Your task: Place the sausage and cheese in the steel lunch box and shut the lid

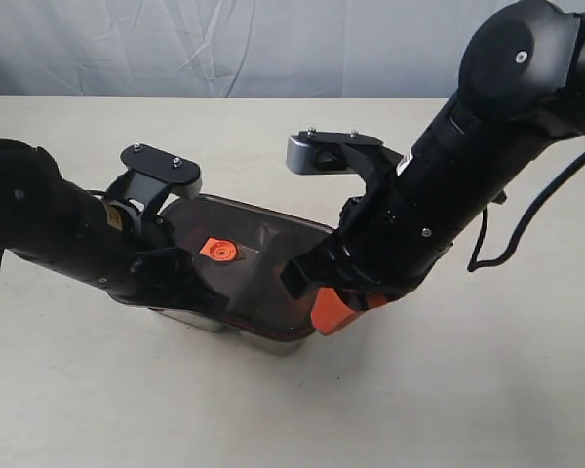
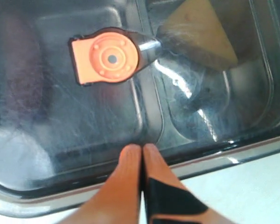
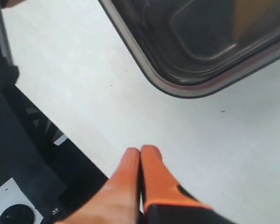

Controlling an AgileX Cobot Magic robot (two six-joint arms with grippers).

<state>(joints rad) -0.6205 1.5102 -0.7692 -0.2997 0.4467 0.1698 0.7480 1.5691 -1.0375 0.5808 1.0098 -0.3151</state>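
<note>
A pale table (image 1: 448, 390) is being viewed from above, with two black robot arms being held low over a steel box (image 1: 265, 341) at its middle. The box is being covered by the lid (image 1: 263, 244), a dark smoky sheet lying flat over the whole opening, with its orange tab (image 1: 218, 251) near the centre. Only a strip of shiny steel is being shown below the lid's near edge.

The left gripper (image 2: 142, 149) is being held with its orange fingers (image 2: 126, 172) pressed together and nothing between them. Its tips are being held over the lid just inside one long edge, in line with the divider (image 2: 151, 112); whether they are touching the lid cannot be told. Through the lid, the cheese (image 2: 200, 32) is being seen as a yellow wedge in the compartment on one side of the divider. In the other compartment only a dim reddish blur is being made out, too vague to be called the sausage.

The right gripper (image 3: 140, 151) is likewise being held pressed together, with nothing pinched. It is being held over bare table, just beside a rounded corner of the box and apart from it. In the exterior view, the right arm (image 1: 468, 166) is being extended down from the upper right and the left arm (image 1: 49, 224) in from the left.
</note>
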